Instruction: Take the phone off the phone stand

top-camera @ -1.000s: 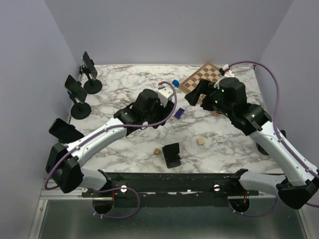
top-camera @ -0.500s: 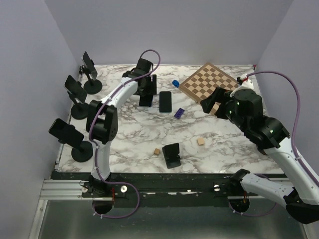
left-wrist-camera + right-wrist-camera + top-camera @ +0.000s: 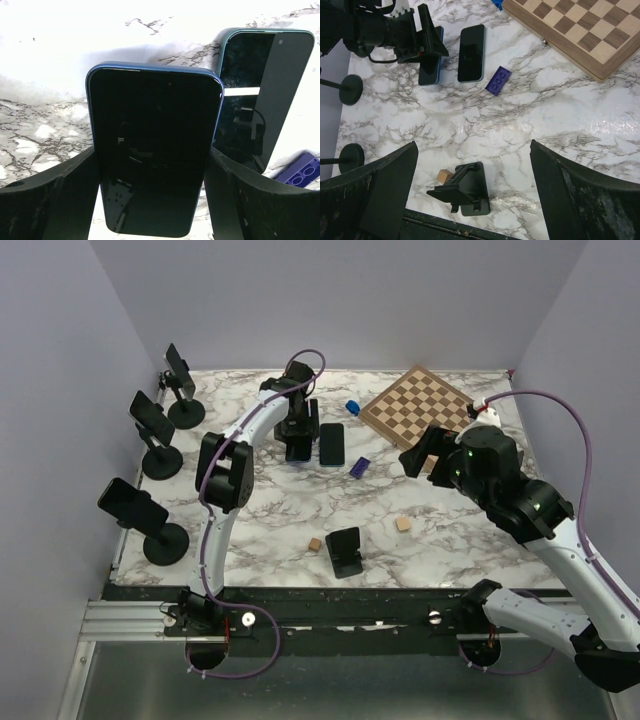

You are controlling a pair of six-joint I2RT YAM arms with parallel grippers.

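Scanning from the left edge of the top view: three pole stands carry phones, namely the upper phone (image 3: 179,364), the middle phone (image 3: 151,417) and the lower phone (image 3: 129,502). No gripper is near them.

Upper centre: the left gripper (image 3: 297,428) stands over the blue phone (image 3: 155,150), which is held, dark face up, just above the marble table (image 3: 450,530). In the wrist view the fingers (image 3: 55,200) sit against both of its long edges, so the jaws read as clamped on the blue phone, not let go. Just to its right a teal phone (image 3: 260,95) lies flat, apart from it.

Lower centre: a folding stand (image 3: 345,551) stands empty.

Right: the right gripper (image 3: 474,145) hovers above the table, jaws spread wide and holding nothing. A chessboard (image 3: 415,402) sits at upper right.

Judgement: the blue phone is off any stand and held just above the table, so its removal looks done. What is left is to set it down, let go and pull clear. Whether it belongs to the empty stand cannot be told.
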